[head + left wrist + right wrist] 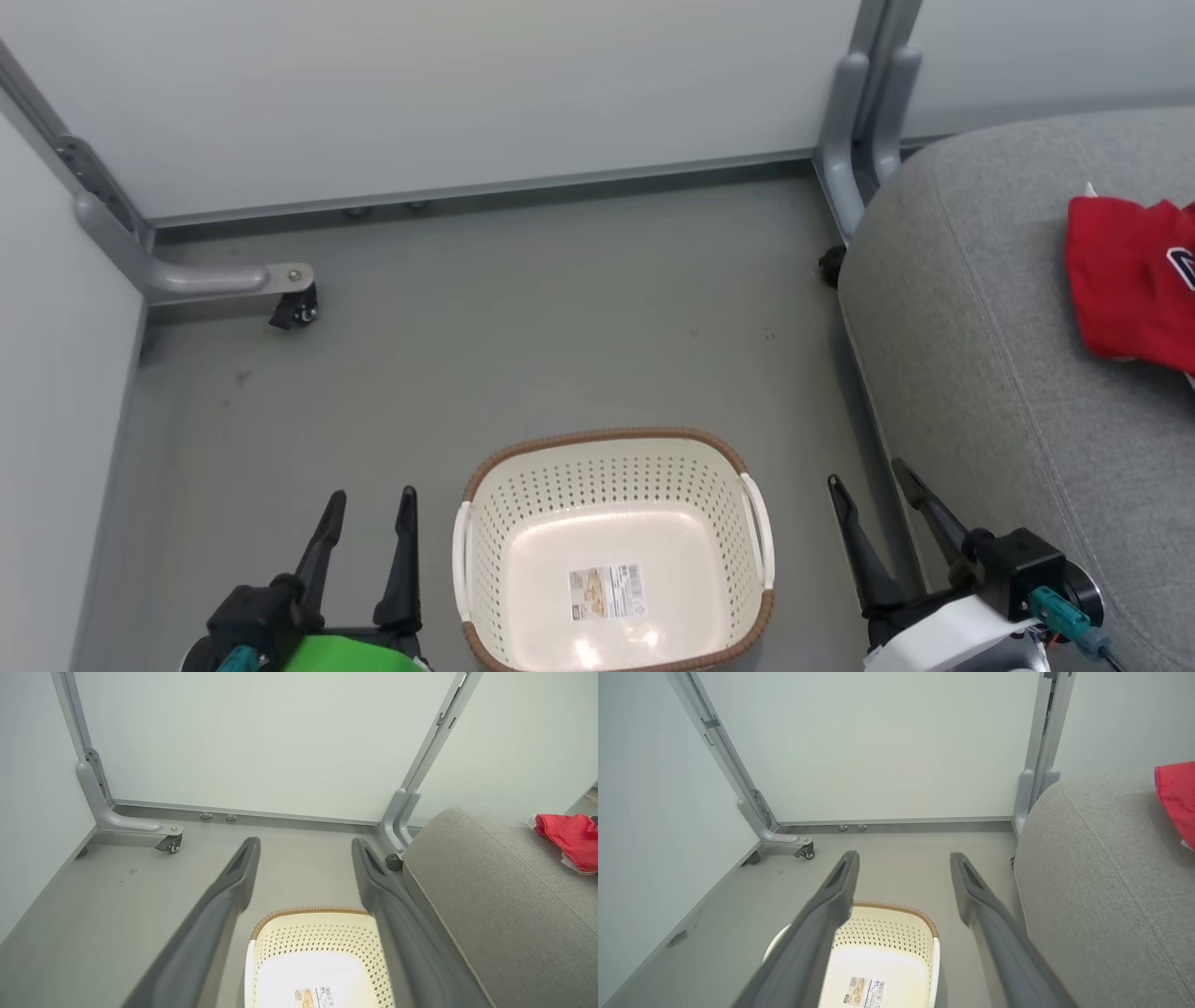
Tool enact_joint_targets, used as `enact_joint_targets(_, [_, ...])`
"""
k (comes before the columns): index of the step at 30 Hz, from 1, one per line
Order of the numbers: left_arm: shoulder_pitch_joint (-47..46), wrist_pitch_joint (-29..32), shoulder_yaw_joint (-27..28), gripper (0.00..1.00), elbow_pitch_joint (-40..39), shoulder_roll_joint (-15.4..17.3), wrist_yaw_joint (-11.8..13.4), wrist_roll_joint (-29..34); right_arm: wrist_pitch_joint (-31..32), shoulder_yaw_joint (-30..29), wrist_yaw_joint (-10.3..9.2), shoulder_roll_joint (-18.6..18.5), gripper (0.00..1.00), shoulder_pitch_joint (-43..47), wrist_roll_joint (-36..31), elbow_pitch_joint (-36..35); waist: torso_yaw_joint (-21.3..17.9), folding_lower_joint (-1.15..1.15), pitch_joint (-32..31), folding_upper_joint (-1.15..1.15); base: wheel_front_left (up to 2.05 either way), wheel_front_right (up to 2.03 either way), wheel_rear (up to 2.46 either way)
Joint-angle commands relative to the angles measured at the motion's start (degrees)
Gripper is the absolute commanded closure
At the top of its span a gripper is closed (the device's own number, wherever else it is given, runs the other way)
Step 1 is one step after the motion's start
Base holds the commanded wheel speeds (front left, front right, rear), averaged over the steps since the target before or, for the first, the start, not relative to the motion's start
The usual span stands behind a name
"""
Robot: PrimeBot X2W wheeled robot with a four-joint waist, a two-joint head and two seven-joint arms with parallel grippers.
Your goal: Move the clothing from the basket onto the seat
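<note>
Red clothing (pixel 1130 280) lies on grey seat (pixel 980 373), basket (pixel 607 476) beside.

head: steep down over basket (pixel 607 435) | wrists: low, forward, flanking it | shared: basket, seat (pixel 980 327)

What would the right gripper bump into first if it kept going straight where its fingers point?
Probably the bare grey floor past the basket, near the foot of the white wall panel. From the right gripper, the line seems to clear basket and seat, though depth is unclear.

Head view: L gripper (pixel 372 497) at lower left, R gripper (pixel 867 474) at lower right. Both have fingers spread, pointing fwd. R is tilted slightly outward.
</note>
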Motion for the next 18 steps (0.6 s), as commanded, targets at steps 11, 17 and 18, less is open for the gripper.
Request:
enact_joint_targets(11, [7.62,-0.04,4.61,0.00,-8.40,-0.29,-1.63,5.09,-0.03,-3.78,-0.08,0.96,0.00,4.93,-4.08,-4.93,3.75,0.00,-9.04,0.64,0.00,0.00,0.00])
enact_joint_targets(17, [9.16,-0.04,4.18,0.00,-9.53,-0.31,-1.80,5.61,-0.03,-6.74,-0.08,1.53,0.00,7.70,-4.14,-6.60,3.30,0.00,-10.03,0.64,0.00,0.00,0.00])
enact_joint_targets(18, [9.31,-0.04,4.14,0.00,-9.59,-0.31,-1.72,5.72,-0.03,-6.95,-0.08,1.55,0.00,8.01,-3.99,-6.71,3.20,0.00,-10.14,0.64,0.00,0.00,0.00])
